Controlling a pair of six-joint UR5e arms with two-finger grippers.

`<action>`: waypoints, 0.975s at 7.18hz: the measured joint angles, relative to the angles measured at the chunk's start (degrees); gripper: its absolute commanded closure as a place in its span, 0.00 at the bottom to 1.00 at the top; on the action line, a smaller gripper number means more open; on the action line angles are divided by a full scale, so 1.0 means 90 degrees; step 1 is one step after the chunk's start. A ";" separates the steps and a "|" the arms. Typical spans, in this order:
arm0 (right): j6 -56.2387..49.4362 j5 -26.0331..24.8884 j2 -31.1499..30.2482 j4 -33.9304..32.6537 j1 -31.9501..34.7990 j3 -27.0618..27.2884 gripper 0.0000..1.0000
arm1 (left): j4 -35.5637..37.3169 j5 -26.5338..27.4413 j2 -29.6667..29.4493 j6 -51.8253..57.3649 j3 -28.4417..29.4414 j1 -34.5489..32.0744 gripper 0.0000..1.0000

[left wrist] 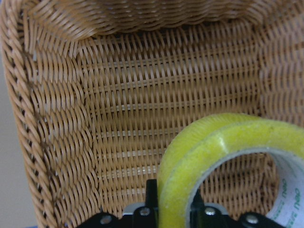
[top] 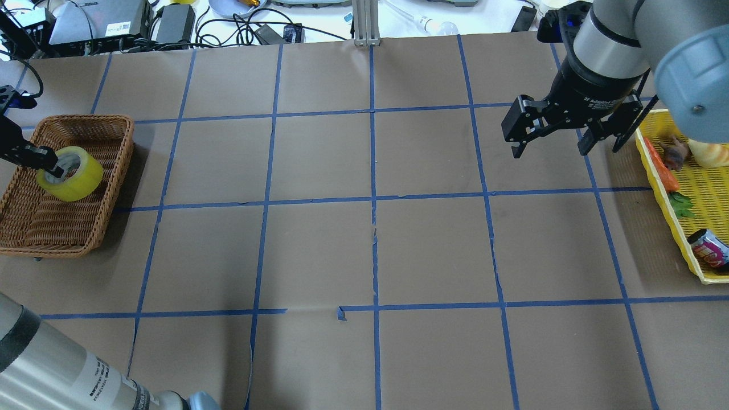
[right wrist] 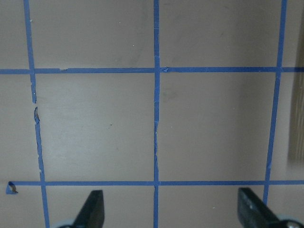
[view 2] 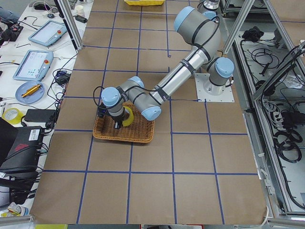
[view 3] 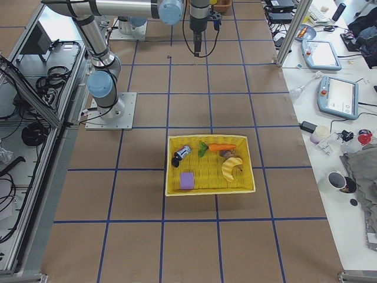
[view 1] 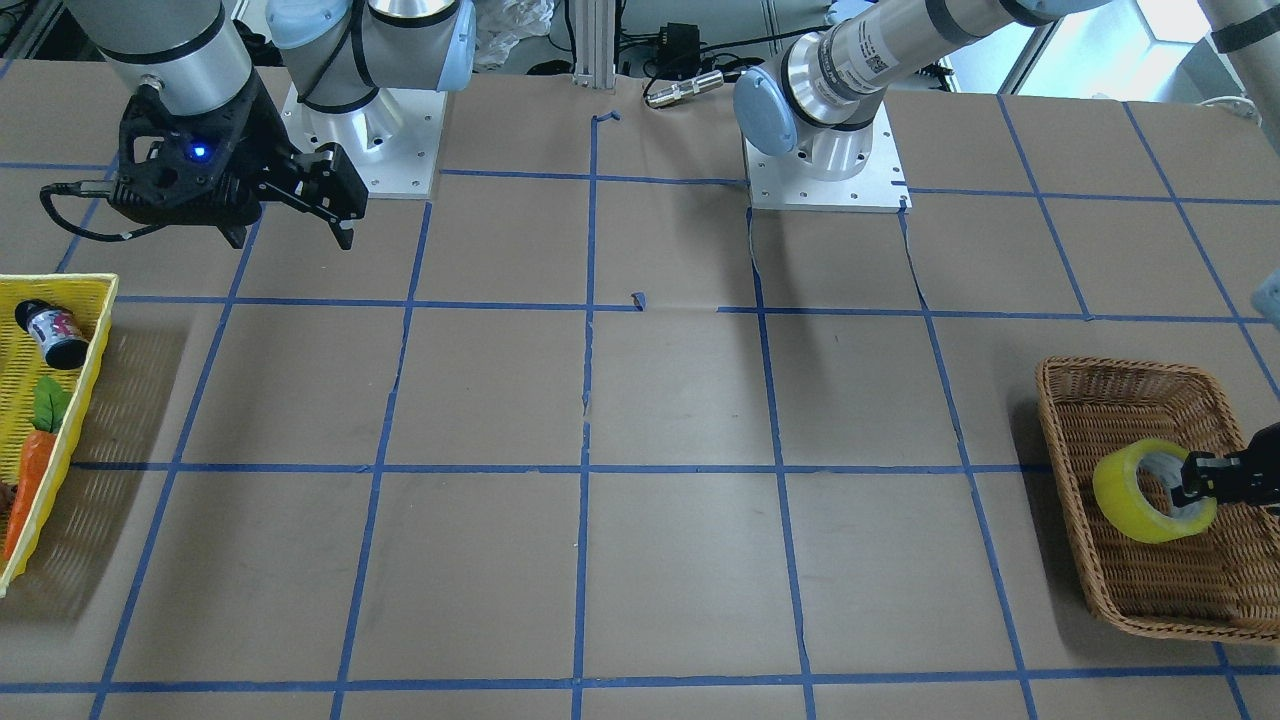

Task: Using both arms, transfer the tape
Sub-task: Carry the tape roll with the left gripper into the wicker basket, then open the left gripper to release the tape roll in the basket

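The yellow tape roll (top: 71, 173) is tilted inside a brown wicker basket (top: 80, 118) at the table's left end. My left gripper (top: 54, 166) is shut on the roll's wall, one finger inside the core and one outside. The left wrist view shows the tape (left wrist: 223, 142) pinched between the fingers above the basket's woven floor (left wrist: 166, 95). It also shows in the front view (view 1: 1150, 492) with the left gripper (view 1: 1190, 478). My right gripper (top: 549, 149) is open and empty, hovering above the table on the right side; it also shows in the front view (view 1: 292, 238).
A yellow mesh tray (top: 655, 171) at the table's right end holds a carrot (top: 663, 171), a can (top: 709, 247) and other items. The brown paper table top carries a blue tape grid. The arm bases (view 1: 825, 165) stand at the robot's edge.
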 measured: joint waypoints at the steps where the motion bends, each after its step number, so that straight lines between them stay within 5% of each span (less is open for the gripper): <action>1: -0.0001 0.0005 0.0001 0.0001 -0.0002 0.0004 0.00 | 0.0025 -0.0005 -0.0042 0.0005 -0.0001 -0.0002 0.19; 7: 0.0001 0.0042 -0.0008 -0.0009 -0.0003 0.0069 0.00 | -0.1144 -0.0109 0.1393 -0.1021 -0.0260 -0.1404 0.17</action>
